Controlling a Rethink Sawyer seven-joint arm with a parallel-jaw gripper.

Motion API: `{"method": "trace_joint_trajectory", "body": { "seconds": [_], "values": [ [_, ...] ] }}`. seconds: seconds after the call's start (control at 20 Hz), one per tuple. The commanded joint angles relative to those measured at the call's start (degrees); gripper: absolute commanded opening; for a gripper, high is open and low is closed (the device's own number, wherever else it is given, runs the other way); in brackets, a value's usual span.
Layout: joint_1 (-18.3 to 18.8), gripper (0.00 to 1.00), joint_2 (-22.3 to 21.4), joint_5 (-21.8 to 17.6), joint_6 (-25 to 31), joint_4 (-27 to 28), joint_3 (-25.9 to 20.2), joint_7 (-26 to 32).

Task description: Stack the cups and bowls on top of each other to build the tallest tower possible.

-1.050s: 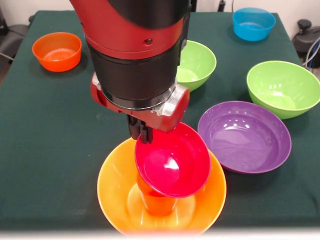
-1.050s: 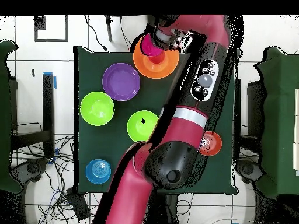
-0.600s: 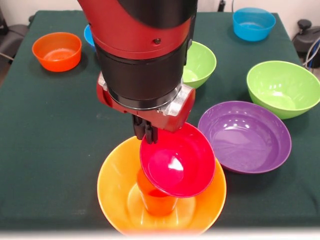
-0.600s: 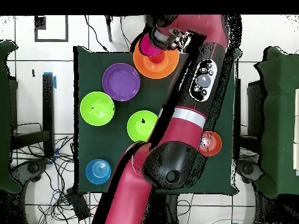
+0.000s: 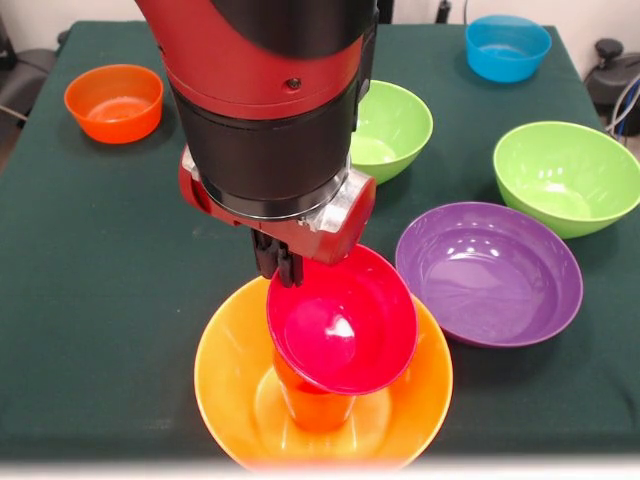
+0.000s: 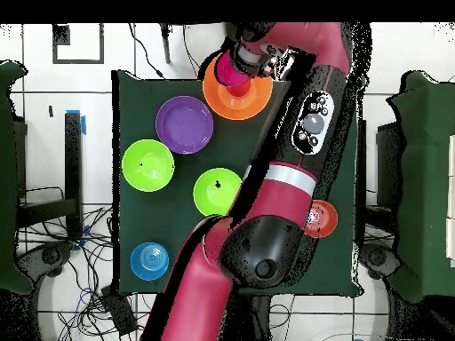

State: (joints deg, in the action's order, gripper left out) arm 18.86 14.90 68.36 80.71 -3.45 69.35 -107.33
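On the dark green tablecloth, no writing legible, the gripper pinches the rim of the tilted crimson bowl atop the orange cup inside the big orange bowl, above a white tiled floor.

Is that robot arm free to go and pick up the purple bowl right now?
Probably not yet: the gripper seems shut on the tilted crimson bowl. The purple bowl itself sits uncovered.

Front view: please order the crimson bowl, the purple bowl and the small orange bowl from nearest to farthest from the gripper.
1. crimson bowl: at the gripper, tilted on the orange cup.
2. purple bowl: to the picture's right.
3. small orange bowl: at the upper left corner.
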Motion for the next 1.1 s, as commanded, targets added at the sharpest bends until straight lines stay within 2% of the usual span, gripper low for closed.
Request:
{"method": "trace_joint_trajectory", "body": {
  "seconds": [0.05, 0.25, 0.55, 1.1],
  "values": [
    [0.21, 0.00, -0.98, -3.04, 1.13, -1.62, -3.86, 8.12],
    [-0.43, 0.00, -0.50, -4.64, -0.71, -2.50, -5.75, 8.15],
    [0.32, 0.00, 0.22, -4.08, -1.44, -1.78, -5.35, 9.00],
    [0.16, 0.00, 1.06, -7.28, -4.25, -2.78, -9.61, 10.33]
  ]
}}
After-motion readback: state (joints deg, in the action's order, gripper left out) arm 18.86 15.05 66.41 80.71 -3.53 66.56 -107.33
